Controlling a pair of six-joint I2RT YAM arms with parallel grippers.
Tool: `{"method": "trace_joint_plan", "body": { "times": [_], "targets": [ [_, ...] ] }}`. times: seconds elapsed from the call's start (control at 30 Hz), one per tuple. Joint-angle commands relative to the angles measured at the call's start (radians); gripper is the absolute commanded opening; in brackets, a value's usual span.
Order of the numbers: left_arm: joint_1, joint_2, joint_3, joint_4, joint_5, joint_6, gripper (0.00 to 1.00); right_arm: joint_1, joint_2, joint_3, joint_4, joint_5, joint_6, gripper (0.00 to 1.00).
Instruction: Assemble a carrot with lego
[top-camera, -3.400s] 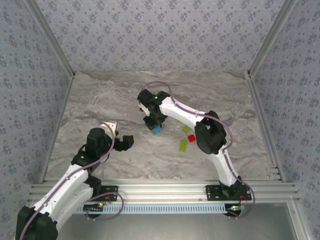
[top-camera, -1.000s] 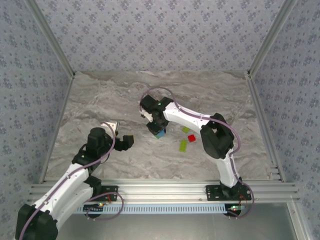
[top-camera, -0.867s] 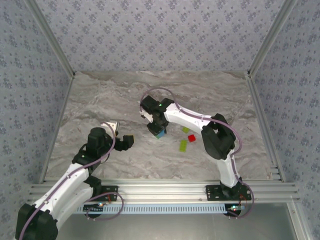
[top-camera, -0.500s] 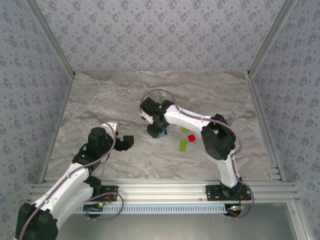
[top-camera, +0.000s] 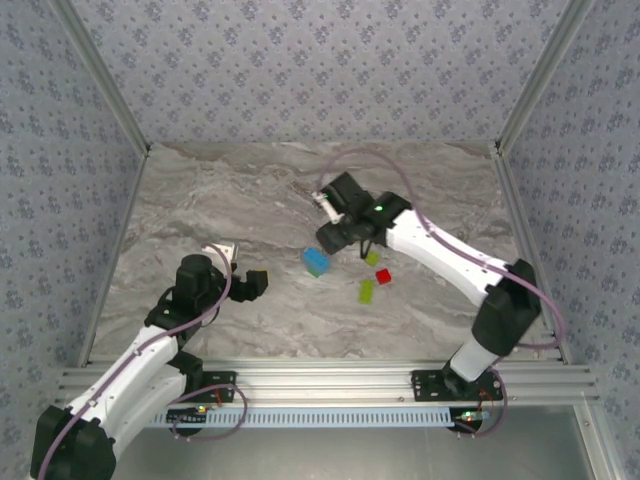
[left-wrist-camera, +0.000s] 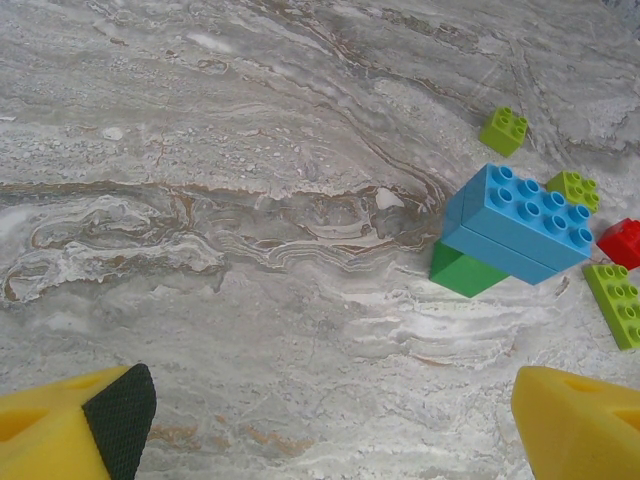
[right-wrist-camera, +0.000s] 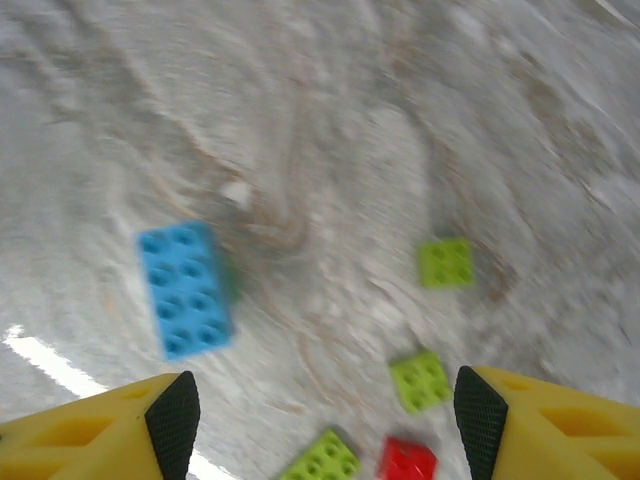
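Note:
A partly built carrot (top-camera: 316, 261) stands on the marble table: two blue bricks (left-wrist-camera: 520, 218) stacked on a green one (left-wrist-camera: 463, 270). In the right wrist view its blue top (right-wrist-camera: 185, 290) is blurred. Loose lego lie to its right: a red brick (top-camera: 383, 276), a long lime brick (top-camera: 366, 291) and two small lime bricks (top-camera: 372, 258). My right gripper (top-camera: 345, 240) hovers open just up and right of the stack, and nothing lies between its pads (right-wrist-camera: 175, 420). My left gripper (top-camera: 250, 283) stays open to the left of the stack, holding nothing.
Two small lime bricks (right-wrist-camera: 445, 263) (right-wrist-camera: 420, 380), the long lime one (right-wrist-camera: 322, 458) and the red one (right-wrist-camera: 408, 460) lie below my right gripper. Patterned walls and metal rails (top-camera: 320, 380) bound the table.
My right gripper opened, let go of the blue-and-green stack and rose away up and to the right. The stack stays standing. My left arm has not moved.

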Motion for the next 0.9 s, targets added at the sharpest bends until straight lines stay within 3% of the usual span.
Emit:
{"method": "trace_joint_plan", "body": {
  "times": [0.0,0.13,0.33,0.57,0.87],
  "targets": [
    [-0.01,-0.004,0.047,0.022,0.003,0.017,0.93,-0.069,-0.071,-0.16,0.001,0.045,0.144,0.72],
    [-0.01,-0.003,0.048,0.024,0.006,0.018,0.93,-0.098,-0.127,-0.349,0.047,0.04,0.225,0.72],
    [-0.011,0.004,0.049,0.025,0.008,0.018,0.93,-0.108,-0.131,-0.477,0.1,0.046,0.256,0.71],
    [-0.012,0.006,0.05,0.025,0.005,0.018,0.93,-0.204,-0.086,-0.534,0.164,-0.049,0.228,0.7],
    [-0.012,0.015,0.053,0.023,0.001,0.018,0.93,-0.216,-0.007,-0.498,0.233,-0.095,0.196,0.7]
  ]
}}
